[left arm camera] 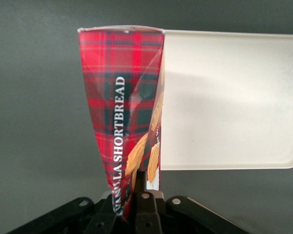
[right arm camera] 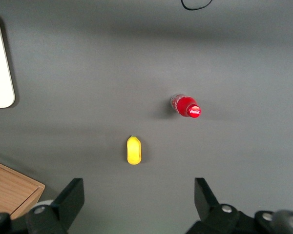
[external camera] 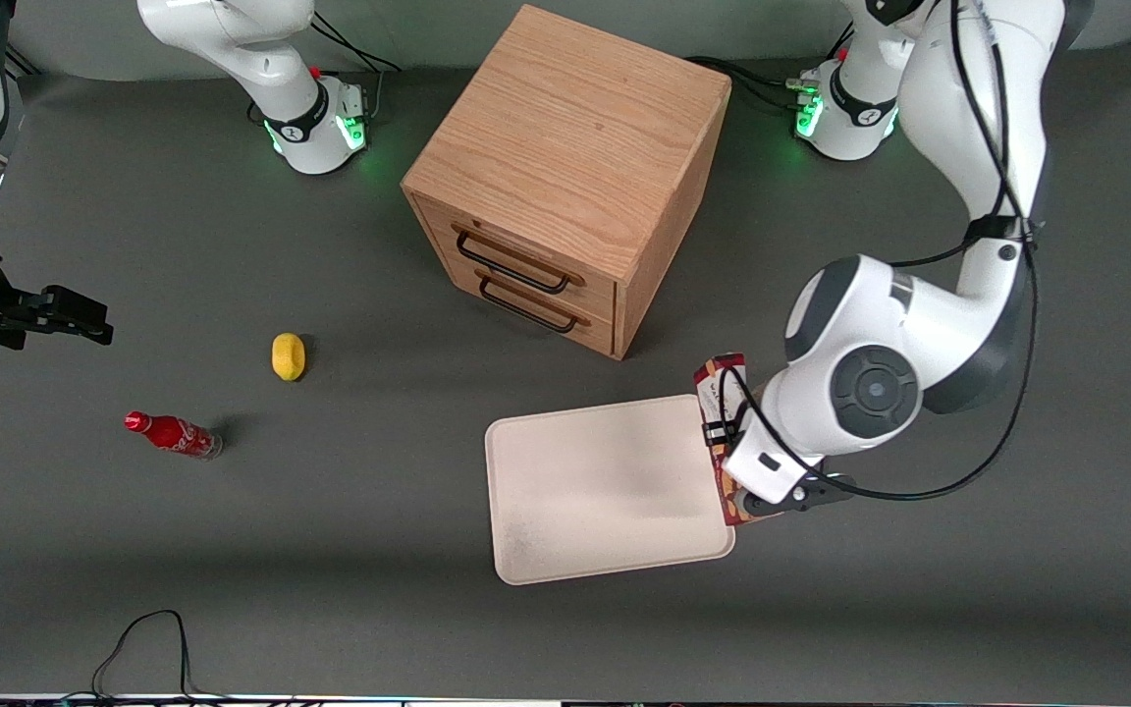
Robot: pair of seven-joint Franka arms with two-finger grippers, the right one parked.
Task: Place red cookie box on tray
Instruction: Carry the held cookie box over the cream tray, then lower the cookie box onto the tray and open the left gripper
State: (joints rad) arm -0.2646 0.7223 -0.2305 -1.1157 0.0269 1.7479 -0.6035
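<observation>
Fingers (left arm camera: 145, 207) clamp red cookie box (left arm camera: 124, 117) (upright) beside tray (left arm camera: 229, 97).

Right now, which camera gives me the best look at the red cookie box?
The left wrist view: the red cookie box fills it, held in the gripper beside the tray. In the front view the working arm hides most of the box; only a strip along the tray's edge shows. The right wrist view misses it.
</observation>
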